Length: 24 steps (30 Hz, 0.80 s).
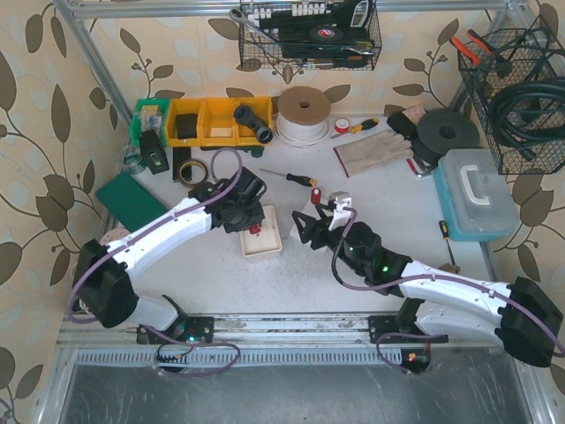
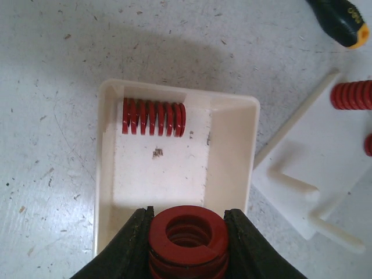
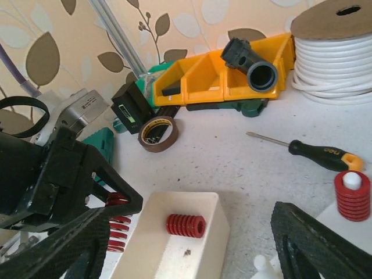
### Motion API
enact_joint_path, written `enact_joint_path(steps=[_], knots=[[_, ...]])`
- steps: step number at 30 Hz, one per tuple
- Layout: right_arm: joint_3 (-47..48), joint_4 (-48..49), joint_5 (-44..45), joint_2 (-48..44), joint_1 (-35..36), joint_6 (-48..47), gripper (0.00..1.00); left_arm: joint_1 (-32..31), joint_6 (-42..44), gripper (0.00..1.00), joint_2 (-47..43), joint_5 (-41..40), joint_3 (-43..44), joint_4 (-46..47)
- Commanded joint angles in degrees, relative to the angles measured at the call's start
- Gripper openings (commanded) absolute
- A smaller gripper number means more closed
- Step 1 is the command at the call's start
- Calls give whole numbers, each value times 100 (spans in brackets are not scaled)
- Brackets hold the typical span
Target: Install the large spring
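My left gripper (image 2: 187, 214) is shut on the large spring (image 2: 187, 238), a thick red coil held end-on just above the near end of a cream tray (image 2: 110, 174). A smaller red spring (image 2: 153, 117) lies on its side at the tray's far end. Right of the tray stands a white fixture (image 2: 314, 163) with pegs, and another red spring (image 3: 351, 195) sits on one peg. My right gripper (image 3: 192, 253) is open and hovers to the right of the tray, holding nothing. From above, the left gripper (image 1: 247, 212) and right gripper (image 1: 316, 223) flank the tray (image 1: 263, 250).
A black-and-yellow screwdriver (image 1: 296, 177) lies behind the tray. Further back are a brown tape roll (image 3: 158, 133), yellow bins (image 1: 212, 119) and a white cord spool (image 1: 303, 115). A green box (image 1: 130, 199) lies at the left, and a blue case (image 1: 472, 194) at the right.
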Motion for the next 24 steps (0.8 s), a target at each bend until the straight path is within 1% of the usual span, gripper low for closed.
enact_joint_path(steps=[1, 5, 7, 13, 16, 18, 20, 24], knots=[[-65, 578, 223, 210, 234, -154, 74, 55, -136, 0, -616, 248, -271, 447], [117, 444, -122, 209, 450, -435, 73, 107, -239, 0, -1078, 423, -613, 897], [175, 370, -201, 119, 527, -592, 72, 120, -451, 0, -1315, 498, -846, 1211], [-247, 944, -826, -307, 528, -753, 68, 125, -1091, 0, -1808, 667, -1511, 2287], [-121, 817, -1277, -166, 479, -646, 62, 129, -1370, 0, -1827, 803, -1705, 2695], [-4, 818, -1579, 46, 425, -459, 62, 117, -1506, 0, -1867, 824, -1769, 2836], [117, 848, -1932, 345, 336, -225, 62, 87, -1744, 0, -1986, 744, -1947, 3083], [128, 1204, -2392, 634, 231, 156, 65, -3, -2502, 0, -2343, 508, -2596, 4058]])
